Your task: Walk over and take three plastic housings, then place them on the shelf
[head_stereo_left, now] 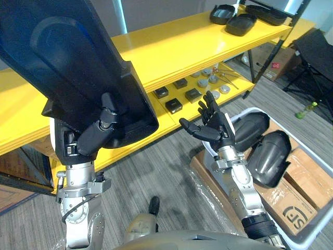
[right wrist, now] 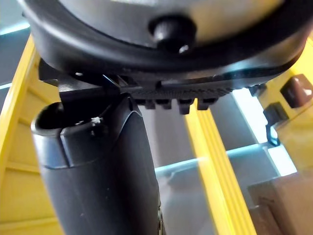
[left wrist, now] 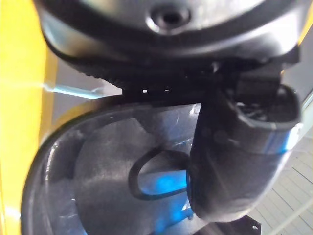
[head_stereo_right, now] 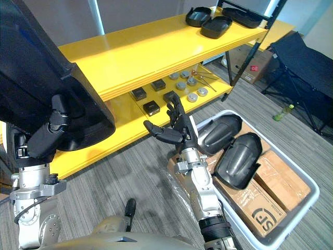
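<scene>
The left hand (head_stereo_left: 92,136) is clamped on 1 large black moulded plastic housing (head_stereo_left: 67,57), its thumb curled over the rim. It holds the housing tilted up in front of the long yellow 2-tier shelf (head_stereo_left: 171,44). The right hand (head_stereo_left: 214,124) is released, fingers spread and empty, above the grey carpet (head_stereo_left: 156,172) between shelf and bin. Just beside it, a white plastic bin (head_stereo_right: 291,164) holds 2 housings (head_stereo_left: 268,151) lying on brown cardboard boxes (head_stereo_right: 281,179). 3 more black housings (head_stereo_left: 240,23) sit at the top board's far end (well apart from both hands). 4 small black square blocks (head_stereo_left: 173,105) lie on the lower board.
</scene>
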Tool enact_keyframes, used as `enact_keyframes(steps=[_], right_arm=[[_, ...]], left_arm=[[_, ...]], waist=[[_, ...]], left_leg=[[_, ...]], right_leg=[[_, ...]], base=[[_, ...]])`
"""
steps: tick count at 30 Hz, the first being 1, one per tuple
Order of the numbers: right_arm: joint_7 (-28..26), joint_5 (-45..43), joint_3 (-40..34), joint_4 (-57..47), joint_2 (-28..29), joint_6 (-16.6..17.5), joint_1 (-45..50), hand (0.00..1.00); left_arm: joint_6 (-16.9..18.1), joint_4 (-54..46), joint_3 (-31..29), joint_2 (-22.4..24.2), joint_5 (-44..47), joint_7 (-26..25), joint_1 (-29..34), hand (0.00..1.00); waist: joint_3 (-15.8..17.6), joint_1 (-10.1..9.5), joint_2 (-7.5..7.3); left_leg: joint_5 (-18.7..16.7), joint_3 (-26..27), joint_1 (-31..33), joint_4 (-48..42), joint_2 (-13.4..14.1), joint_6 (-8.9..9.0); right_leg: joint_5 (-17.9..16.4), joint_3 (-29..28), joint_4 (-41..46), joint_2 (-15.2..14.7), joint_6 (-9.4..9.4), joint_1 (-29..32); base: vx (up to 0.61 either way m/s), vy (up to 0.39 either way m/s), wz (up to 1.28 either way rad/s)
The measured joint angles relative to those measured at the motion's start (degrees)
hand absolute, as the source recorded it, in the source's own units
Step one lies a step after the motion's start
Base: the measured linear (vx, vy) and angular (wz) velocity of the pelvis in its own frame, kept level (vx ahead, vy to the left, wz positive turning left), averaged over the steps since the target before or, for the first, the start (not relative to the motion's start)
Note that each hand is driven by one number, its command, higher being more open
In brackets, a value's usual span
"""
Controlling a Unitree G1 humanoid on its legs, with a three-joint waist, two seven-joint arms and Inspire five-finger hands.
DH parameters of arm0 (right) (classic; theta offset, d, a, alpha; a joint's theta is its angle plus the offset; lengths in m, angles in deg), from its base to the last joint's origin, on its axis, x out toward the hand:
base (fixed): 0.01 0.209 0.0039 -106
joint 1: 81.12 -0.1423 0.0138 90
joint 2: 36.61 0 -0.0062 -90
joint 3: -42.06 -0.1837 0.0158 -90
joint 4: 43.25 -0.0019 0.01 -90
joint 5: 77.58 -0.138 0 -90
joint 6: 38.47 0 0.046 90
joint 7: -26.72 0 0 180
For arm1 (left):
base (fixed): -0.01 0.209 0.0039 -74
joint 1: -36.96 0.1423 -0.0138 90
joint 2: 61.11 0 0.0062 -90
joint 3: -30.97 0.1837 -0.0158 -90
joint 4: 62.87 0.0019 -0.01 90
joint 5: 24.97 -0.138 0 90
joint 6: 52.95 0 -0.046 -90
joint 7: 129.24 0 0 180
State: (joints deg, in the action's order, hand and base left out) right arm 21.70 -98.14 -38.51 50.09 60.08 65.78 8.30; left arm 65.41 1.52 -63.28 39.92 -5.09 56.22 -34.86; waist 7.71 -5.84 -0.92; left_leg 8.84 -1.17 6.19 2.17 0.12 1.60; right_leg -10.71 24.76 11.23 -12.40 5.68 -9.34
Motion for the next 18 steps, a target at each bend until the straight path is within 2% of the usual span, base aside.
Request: enact_keyframes(steps=[2, 3, 7, 9, 11, 13, 14, 15, 16, 17, 18], right_arm=[[-0.75, -0.13, -0.69, -0.48, 0.06, 0.02, 0.34, 1.0], [-0.86, -0.14, -0.95, -0.72, 0.03, 0.02, 0.83, 1.0], [-1.1, -0.2, -1.01, -1.82, 0.06, 0.23, 2.98, 1.0], [-1.16, -0.3, -0.45, -1.82, 0.24, 0.79, 2.94, 1.0], [-1.13, -0.39, 0.49, -1.82, 0.31, 1.08, 2.73, 1.0], [-0.73, -0.33, 1.6, -1.81, 0.43, 1.11, 2.09, 1.0], [-0.73, -0.34, 1.66, -1.81, 0.56, 1.12, 1.88, 1.0], [-0.74, -0.34, 1.69, -1.81, 0.98, 1.14, 1.65, 1.0], [-0.7, -0.24, 1.68, -1.81, 1.24, 1.26, 1.51, 1.0], [-0.61, -0.11, 1.73, -1.81, 1.27, 1.28, 1.53, 1.0], [-0.61, -0.04, 1.79, -1.69, 0.98, 1.76, 1.57, 1.0]], left_arm=[[-0.01, 0.5, 1.54, 0.05, -0.02, 0.04, -0.16, 0.0], [-0.15, 0.84, 1.89, 0.09, -0.17, 0.05, -0.05, 0.0], [-0.38, 0.93, 2.26, 0.17, -0.28, -0.6, 0.03, 0.0], [-0.38, 0.92, 2.23, 0.35, -0.6, -1.96, 0.02, 0.0], [-0.38, 0.92, 2.17, 0.59, -1.38, -3.04, 0.16, 0.0], [-0.4, 0.92, 1.94, 0.57, -2.05, -3.54, 0.31, 0.0], [-0.4, 0.92, 1.67, 0.58, -2.08, -3.42, 0.26, 0.0], [-0.4, 0.82, 0.94, 0.51, -2.16, -2.64, 0.27, 0.0], [-0.39, 0.6, 0.19, 0.51, -2.22, -2.21, 0.27, 0.0], [-0.39, 0.59, -0.27, 0.48, -2.31, -2.09, 0.27, 0.0], [-0.3, 0.62, -1.36, 0.47, -2.48, -1.89, -0.03, 0.0]], waist=[[0.17, 1.01, 0.32], [0.41, 1.52, 0.83], [0.71, 1.41, 1.66], [1.02, 1.28, 1.77], [2.09, 0.95, 1.75], [2.57, 0.32, 1.94], [2.67, 0.01, 1.9], [3.08, -0.46, 1.05], [2.94, -0.81, 0.93], [2.86, -1.17, 1.05], [2.58, -1.37, 1.88]], left_leg=[[0.5, 0.67, 1.14, 0.27, 0.66, 0.36], [0.5, 0.64, 1.14, 0.43, 1.0, 0.44], [0.47, 1.9, 1.87, -0.6, 2.21, 0.64], [-1.17, 2.3, 4.49, -4.78, 2.53, 0.73], [-4.24, 2.78, 6.31, -10.75, 2.49, 0.51], [-9.1, 3.87, 8.4, -19.16, 2.44, -0.1], [-10.1, 4.29, 8.58, -20.74, 2.39, -0.21], [-11.98, 5.59, 8.92, -23.84, 2.3, -0.72], [-15.15, 6.98, 10.49, -30.83, 2.91, -2.56], [-17.33, 7.98, 10.59, -33.75, 2.96, -2.85], [-21.88, 9.19, 9.33, -34.73, 3.24, -3.02]], right_leg=[[-0.51, 0.07, -1.56, 0.7, 1.41, 0.41], [-0.48, 0.09, -1.41, 1.05, 1.45, 0.48], [-0.87, 0.0, 0.05, 1.48, 0.92, 1.67], [-1.34, 0.0, 1.99, 1.23, 0.86, 2.92], [-2.28, -0.06, 4.23, 0.36, 1.2, 2.79], [-4.73, -0.03, 6.86, -1.34, 1.56, 1.92], [-5.46, 0.03, 7.44, -1.75, 1.54, 1.81], [-6.56, 0.1, 7.89, -2.71, 1.59, 0.91], [-7.17, 0.23, 8.14, -3.16, 1.25, 0.05], [-7.5, 0.32, 8.2, -3.41, 1.01, -0.69], [-7.82, -0.07, 13.04, -3.98, -1.57, -0.63]], base=[[-0.13, -0.054, -0.14], [-0.13, -0.037, -0.01], [-0.1, -0.016, -0.03], [-0.05, 0.016, 0.01], [-0.04, 0.047, 0.02], [-0.03, 0.132, 0.03], [-0.03, 0.149, 0.09], [0.02, 0.162, 0.15], [0.06, 0.167, 0.13], [0.17, 0.197, 0.04], [0.18, 0.202, 0.09]])
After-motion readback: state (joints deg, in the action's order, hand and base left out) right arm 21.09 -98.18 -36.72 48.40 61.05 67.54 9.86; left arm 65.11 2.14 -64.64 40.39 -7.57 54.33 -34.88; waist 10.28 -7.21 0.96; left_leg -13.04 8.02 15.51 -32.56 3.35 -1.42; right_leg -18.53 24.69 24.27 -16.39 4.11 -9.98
